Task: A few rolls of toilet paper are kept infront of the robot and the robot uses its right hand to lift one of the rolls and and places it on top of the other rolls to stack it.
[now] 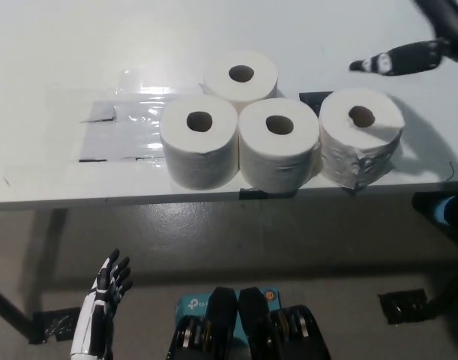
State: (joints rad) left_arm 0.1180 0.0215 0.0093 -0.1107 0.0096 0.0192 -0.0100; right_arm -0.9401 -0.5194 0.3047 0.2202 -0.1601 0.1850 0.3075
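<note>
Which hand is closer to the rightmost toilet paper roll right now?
Right. The black right hand hovers just above and behind the rightmost toilet paper roll, not touching it. The white left hand rests far off, below the table edge at lower left.

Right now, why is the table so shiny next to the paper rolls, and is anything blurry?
In the head view, the shine is light glaring off clear plastic sheeting taped on the table. The black right hand at top right looks a bit smeared. The rightmost roll throws a soft shadow to its right. The white left hand at lower left looks sharp.
</note>
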